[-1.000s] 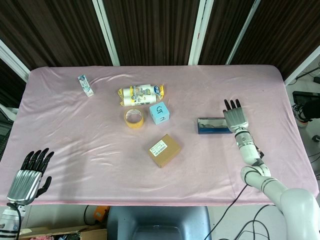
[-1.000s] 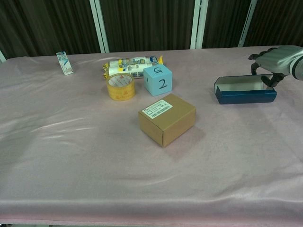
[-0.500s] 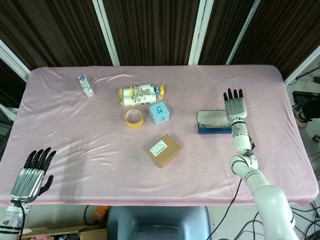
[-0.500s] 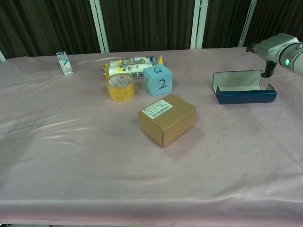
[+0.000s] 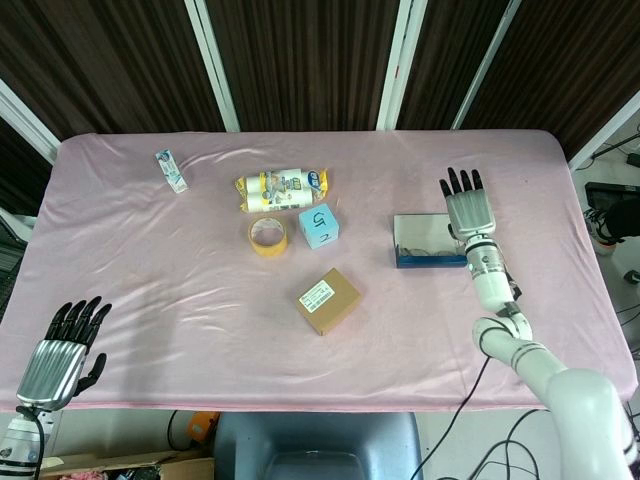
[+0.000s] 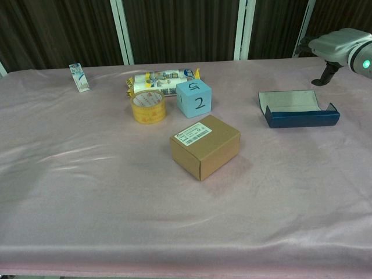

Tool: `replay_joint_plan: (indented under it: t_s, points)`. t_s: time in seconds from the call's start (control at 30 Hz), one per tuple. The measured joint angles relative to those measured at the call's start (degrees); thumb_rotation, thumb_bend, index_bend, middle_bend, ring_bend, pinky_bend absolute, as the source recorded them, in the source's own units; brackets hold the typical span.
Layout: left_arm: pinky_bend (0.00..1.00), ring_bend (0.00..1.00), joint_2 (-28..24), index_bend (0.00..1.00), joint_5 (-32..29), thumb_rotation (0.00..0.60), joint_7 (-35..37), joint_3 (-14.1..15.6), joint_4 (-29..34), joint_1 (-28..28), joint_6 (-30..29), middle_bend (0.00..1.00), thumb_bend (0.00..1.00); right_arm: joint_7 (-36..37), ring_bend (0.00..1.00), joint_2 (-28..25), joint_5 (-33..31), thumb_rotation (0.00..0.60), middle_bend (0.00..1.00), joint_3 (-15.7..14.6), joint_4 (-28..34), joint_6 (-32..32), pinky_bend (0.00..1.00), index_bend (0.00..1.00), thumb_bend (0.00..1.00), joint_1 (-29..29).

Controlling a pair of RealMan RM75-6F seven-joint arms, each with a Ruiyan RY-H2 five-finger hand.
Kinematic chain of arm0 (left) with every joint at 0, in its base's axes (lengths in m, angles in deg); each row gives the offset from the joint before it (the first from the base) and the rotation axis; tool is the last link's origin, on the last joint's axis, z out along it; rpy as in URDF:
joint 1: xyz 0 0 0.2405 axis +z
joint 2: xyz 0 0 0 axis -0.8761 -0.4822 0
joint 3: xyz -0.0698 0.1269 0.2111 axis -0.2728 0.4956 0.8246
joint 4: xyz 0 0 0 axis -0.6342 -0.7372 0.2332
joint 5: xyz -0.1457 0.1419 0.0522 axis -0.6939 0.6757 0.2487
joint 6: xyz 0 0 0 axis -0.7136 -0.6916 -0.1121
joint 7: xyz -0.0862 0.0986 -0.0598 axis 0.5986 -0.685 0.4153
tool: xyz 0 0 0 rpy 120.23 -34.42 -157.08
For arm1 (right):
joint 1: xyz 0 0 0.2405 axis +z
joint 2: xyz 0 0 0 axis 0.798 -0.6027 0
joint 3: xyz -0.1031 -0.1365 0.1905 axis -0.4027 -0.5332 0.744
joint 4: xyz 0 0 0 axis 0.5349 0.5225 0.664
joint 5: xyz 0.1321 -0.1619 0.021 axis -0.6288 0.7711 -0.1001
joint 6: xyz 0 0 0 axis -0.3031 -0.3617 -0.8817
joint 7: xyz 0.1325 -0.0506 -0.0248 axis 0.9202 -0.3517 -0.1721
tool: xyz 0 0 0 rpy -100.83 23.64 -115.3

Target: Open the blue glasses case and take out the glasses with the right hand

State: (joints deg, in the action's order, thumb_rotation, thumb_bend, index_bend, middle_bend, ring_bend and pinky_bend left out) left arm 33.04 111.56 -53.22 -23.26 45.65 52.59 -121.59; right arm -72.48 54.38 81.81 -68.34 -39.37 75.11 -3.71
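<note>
Lid of the blue case (image 6: 299,109) now lies well back, tilted away from the tray; one second ago it stood only partly raised with the right hand (image 5: 469,213) curled against its far edge, and half a second ago it stood near upright. Case sits at the right side of the counter (image 5: 180,290), well apart from the brown box (image 6: 204,146). Right hand has lifted clear: in the chest view it hangs above and behind the case's right end, touching nothing (image 6: 337,46); in the head view its fingers (image 5: 459,182) are spread and straight, palm down, holding nothing. Judgement: the opening step looks done and the hand is between steps. Glasses not made out; the tray's inside shows only as a pale lining with a faint dark line in the head view, too small to tell. So the take-out is not yet begun, and the next move should call for the right hand to come down into the tray from above, past the leaning lid. Risk, as a guess: the light case may slide on the cloth or the lid tip shut if nudged. Left hand (image 5: 62,349) low at the near left corner, fingers apart, empty, about where it was a second ago. Tape roll (image 6: 149,106), numbered cube (image 6: 194,99), snack pack (image 6: 163,79) and small tube (image 6: 79,77) unmoved.
</note>
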Motion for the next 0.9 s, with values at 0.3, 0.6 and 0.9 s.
replay_joint_plan:
  t_s: [0.3,0.6,0.9]
  points:
    - [0.07,0.0,-0.85,0.0,1.48,0.6,2.29,0.38,-0.19,0.43,-1.45,0.0,0.42,2.04,0.0,-15.15,-0.35,0.6,0.0,-4.16,29.41,0.91,0.0,0.35,0.52,-7.32]
    - [0.07,0.0,-1.31,0.0,2.04,0.6,3.56,0.49,-0.42,0.7,-2.14,0.0,0.42,-0.76,0.0,-12.6,-3.34,0.6,0.0,-6.6,28.94,0.32,0.0,0.37,0.52,-7.54]
    - [0.07,0.0,-1.43,0.0,2.02,0.6,3.91,0.39,-0.51,0.86,-2.39,0.0,0.42,-1.24,0.0,-8.58,-4.25,0.6,0.0,-6.55,26.13,-0.57,0.0,0.37,0.52,-5.24]
